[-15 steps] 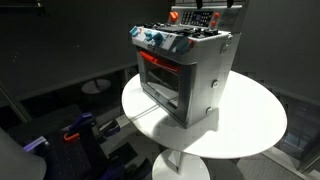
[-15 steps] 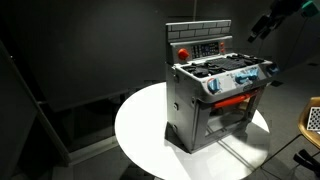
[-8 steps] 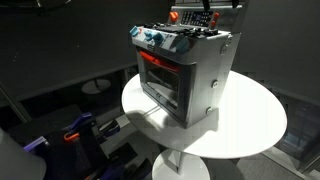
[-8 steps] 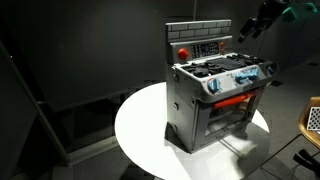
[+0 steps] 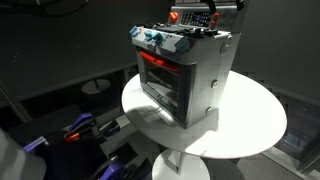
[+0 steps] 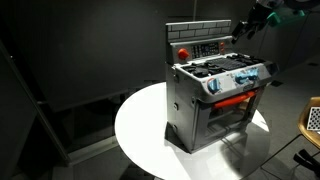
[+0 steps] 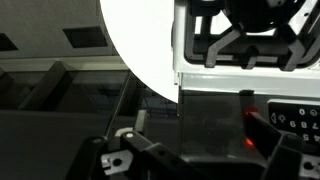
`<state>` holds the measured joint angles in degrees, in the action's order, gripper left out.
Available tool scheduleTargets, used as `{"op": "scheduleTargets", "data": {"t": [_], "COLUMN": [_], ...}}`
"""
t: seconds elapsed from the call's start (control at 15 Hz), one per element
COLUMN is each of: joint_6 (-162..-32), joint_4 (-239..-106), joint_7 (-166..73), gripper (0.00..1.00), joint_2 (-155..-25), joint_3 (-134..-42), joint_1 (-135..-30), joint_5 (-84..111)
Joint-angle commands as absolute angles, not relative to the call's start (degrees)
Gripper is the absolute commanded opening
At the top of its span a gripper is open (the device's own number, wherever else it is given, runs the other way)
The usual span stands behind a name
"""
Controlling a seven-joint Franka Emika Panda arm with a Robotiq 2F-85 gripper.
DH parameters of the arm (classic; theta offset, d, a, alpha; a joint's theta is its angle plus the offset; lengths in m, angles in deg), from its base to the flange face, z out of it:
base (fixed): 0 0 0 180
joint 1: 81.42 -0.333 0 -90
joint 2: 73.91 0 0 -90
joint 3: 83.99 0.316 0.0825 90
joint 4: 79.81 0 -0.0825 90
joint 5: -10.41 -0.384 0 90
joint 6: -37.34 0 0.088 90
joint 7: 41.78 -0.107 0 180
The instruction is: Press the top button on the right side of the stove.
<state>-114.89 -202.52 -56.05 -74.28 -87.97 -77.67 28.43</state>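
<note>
Wrist view looks down past the tool [image 7: 200, 156], a black two-finger unit. Its fingers [image 7: 118, 160] sit wide apart at the bottom corners with nothing between them, so it is released. Higher in that view are the round white counter [image 7: 140, 40], the light top edge of the small silver-grey toy stove [image 7: 230, 78] and the black burner grates [image 7: 245, 35] on its cooktop. A dark panel with a red glow [image 7: 250, 115] and small white digits is at lower right. In both exterior views the stove stands upright on the counter, roughly mid-counter. It has a red-orange trimmed oven window [image 6: 228, 103] on the front and blue knobs [image 6: 240, 78] in a row along the front top edge. A silver-grey back panel [image 6: 200, 47] rises at the far side of the cooktop, with a grey brick-pattern strip across its top. A round red button [image 6: 183, 52] sits at the left end of that panel. In an exterior view the tool [image 6: 244, 26] hangs in the air up and right of the back panel, apart from the stove and touching nothing. A teal arm section [image 6: 292, 8] runs off the top right corner. In an exterior view a dark arm part [image 5: 222, 6] sits just above the back panel, mostly cut by the top edge, and the finger state is unreadable there. A white pedestal [image 5: 180, 165] stands under the counter. Blue and purple clutter [image 5: 80, 130] lies low on the left, on a dark floor. A beige perforated object [image 6: 313, 118] is at the right edge; I can't tell what it is.
</note>
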Motion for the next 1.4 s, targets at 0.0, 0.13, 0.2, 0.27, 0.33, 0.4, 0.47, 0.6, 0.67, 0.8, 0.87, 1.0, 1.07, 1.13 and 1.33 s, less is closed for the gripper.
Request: {"op": "scheduleTargets", "data": {"t": [0.0,0.13,0.2,0.27,0.33,0.4,0.47,0.6,0.67,0.8,0.87,1.0,1.07,1.13,1.33], "joint_6": [-113.79,-113.60,-113.50,-113.53,-113.48,-113.45,-113.49,-113.50,-113.57,-113.74,-113.77,-113.78,-113.80,-113.80,-113.82], "joint_4": [-199.08,-198.47,-198.28,-198.06,-197.84,-197.58,-197.39,-197.04,-196.86,-196.59,-196.39,-195.99,-195.84,-195.70,-195.15], "joint_7": [-59.24,-59.48,-59.36,-59.38,-59.33,-59.43,-59.50,-59.58,-59.67,-59.85,-59.92,-59.97,-60.11,-60.26,-60.67], "gripper": [1.00,1.00,1.00,1.00,1.00,1.00,1.00,1.00,1.00,1.00,1.00,1.00,1.00,1.00,1.00], "joint_2": [-76.81,-77.49,-77.76,-78.06,-78.35,-78.62,-78.84,-79.23,-79.42,-79.64,-79.77,-80.02,-80.13,-80.24,-80.79], "joint_3": [-87.91,-88.01,-88.01,-88.06,-88.08,-88.13,-88.18,-88.24,-88.26,-88.30,-88.32,-88.34,-88.37,-88.42,-88.62], "joint_1": [-78.03,-78.42,-78.62,-78.80,-78.96,-79.13,-79.27,-79.52,-79.63,-79.84,-79.93,-80.08,-80.16,-80.23,-80.40], "joint_5": [30.55,30.15,29.87,29.81,29.63,29.68,29.73,29.70,29.70,29.80,29.81,29.78,29.91,30.07,30.41]}}
